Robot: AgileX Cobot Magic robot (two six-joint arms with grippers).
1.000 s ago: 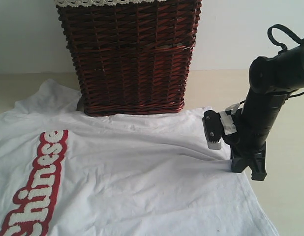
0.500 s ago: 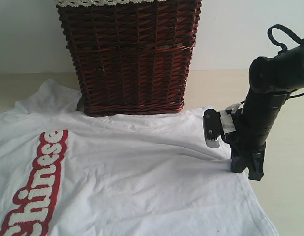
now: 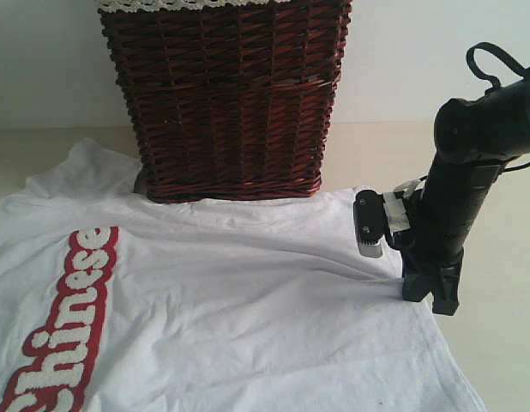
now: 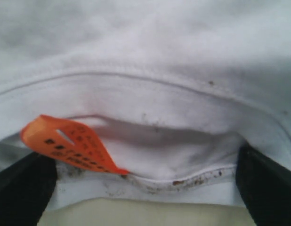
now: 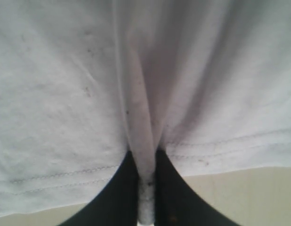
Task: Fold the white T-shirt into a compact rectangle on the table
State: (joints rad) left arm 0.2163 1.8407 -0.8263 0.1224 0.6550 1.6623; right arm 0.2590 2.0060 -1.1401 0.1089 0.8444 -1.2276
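Observation:
The white T-shirt [image 3: 231, 292] lies spread flat on the table [image 3: 505, 343], its red "Chinese" band [image 3: 68, 318] at the left. My right gripper [image 3: 430, 296] stands at the shirt's right edge, shut on a pinched ridge of the hem [image 5: 144, 141], with its black fingers [image 5: 118, 193] pressed against the fold. In the left wrist view the collar [image 4: 150, 94] and its orange tag [image 4: 70, 143] fill the frame. My left gripper [image 4: 144, 160] is open, its dark fingers [image 4: 23, 188] wide apart on either side of the neckline. The left arm is outside the exterior view.
A dark wicker basket [image 3: 226, 103] with a lace-trimmed liner [image 3: 179, 4] stands behind the shirt, its base touching the shirt's far edge. Bare beige tabletop [image 3: 496, 189] shows to the right of the right arm and near the shirt's lower right corner.
The right wrist has not moved, still pinching the hem. The shirt and basket have not moved.

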